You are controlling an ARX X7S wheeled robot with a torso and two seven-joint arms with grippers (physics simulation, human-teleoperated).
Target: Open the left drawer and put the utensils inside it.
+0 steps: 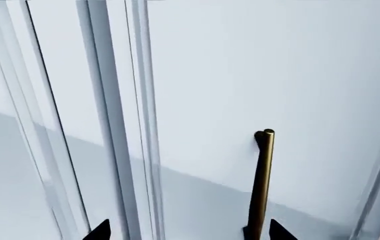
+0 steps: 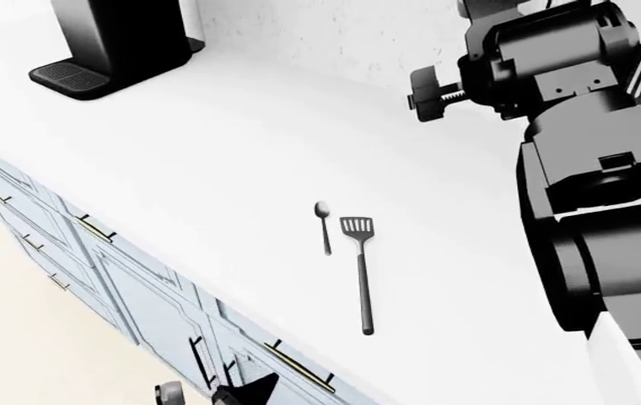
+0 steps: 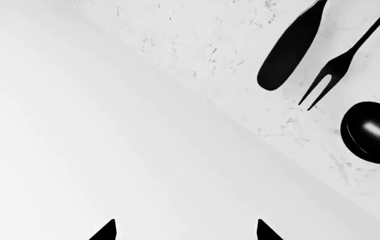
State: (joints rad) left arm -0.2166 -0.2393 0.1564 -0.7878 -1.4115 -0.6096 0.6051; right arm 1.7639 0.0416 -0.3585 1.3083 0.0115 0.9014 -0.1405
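The utensils lie side by side on the white countertop (image 2: 185, 152): a short dark spoon (image 2: 323, 224) and a longer slotted spatula (image 2: 361, 272). Below the counter's front edge, pale blue-grey cabinet fronts with brass bar handles (image 2: 298, 364) are all shut. My left gripper (image 1: 190, 232) is open in front of one such front, with a brass handle (image 1: 262, 185) just inside one fingertip (image 1: 280, 232). I cannot tell whether this front is the left drawer. In the head view that gripper (image 2: 242, 392) shows low, by the cabinets. My right gripper (image 3: 184, 231) is open and empty over bare counter, far from the utensils.
A black coffee machine (image 2: 118, 38) stands at the counter's back left. A black hanging set with a fork (image 3: 340, 60) and a ladle (image 3: 373, 132) is on the speckled wall. My bulky right arm (image 2: 590, 169) fills the right of the head view.
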